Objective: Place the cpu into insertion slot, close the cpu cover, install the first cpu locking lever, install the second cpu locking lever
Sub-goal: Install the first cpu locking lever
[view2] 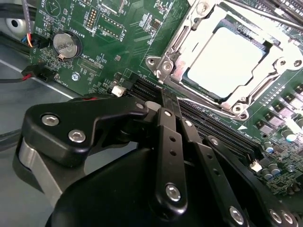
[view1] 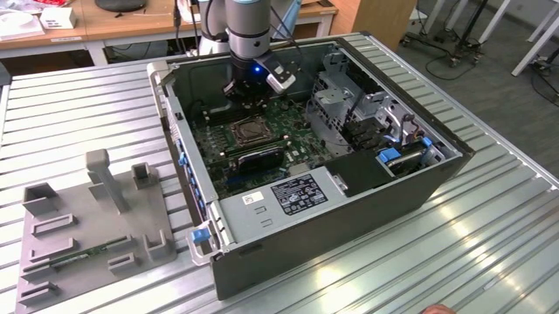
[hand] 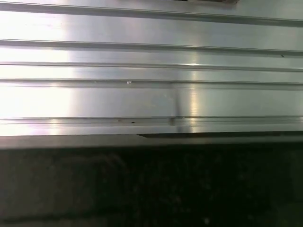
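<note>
Hovering pinched shut and empty, the black hand (view2: 166,97) sits beside the silvery windowed cpu cover (view2: 173,59), which lies down over the grey square cpu (view2: 232,59) (lever step, I judge, needing precise hooking).

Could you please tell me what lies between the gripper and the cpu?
In the second wrist view, the cover's silvery frame and a sliver of green board lie between the gripper and the cpu.

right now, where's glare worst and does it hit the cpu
Second wrist view: glare bleaches the cpu near white, the cpu cover shines too. First wrist view: bright streaks across the ribbed metal. Exterior view: even light, mild sheen on the table.
</note>
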### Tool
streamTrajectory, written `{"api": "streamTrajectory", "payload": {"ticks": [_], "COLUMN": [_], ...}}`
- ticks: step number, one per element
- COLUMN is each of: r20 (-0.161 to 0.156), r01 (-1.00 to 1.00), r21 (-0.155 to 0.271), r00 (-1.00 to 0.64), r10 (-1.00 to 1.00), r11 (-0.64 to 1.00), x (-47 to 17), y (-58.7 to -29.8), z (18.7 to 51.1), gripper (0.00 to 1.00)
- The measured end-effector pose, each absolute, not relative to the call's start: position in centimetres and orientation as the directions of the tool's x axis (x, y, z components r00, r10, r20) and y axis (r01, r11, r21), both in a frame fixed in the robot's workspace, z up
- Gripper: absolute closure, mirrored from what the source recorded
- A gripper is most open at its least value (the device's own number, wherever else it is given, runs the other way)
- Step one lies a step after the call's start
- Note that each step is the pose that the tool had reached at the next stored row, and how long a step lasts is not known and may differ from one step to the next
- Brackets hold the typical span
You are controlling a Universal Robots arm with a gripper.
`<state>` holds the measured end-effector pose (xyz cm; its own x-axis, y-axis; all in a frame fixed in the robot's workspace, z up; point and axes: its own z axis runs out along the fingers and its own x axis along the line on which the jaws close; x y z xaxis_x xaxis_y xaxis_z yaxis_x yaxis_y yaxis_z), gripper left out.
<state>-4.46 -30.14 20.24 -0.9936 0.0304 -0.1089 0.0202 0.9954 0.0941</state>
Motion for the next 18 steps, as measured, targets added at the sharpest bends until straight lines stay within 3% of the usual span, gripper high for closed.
{"api": "streamTrajectory", "payload": {"ticks": [18], "r20": [-0.113], "r01": [0.02], "r21": [0.094], "r00": [-0.993], "r10": [0.03], "r11": [0.995], "x": [-4.48], "y": [-30.48], "z": [19.97], "gripper": [0.89]}}
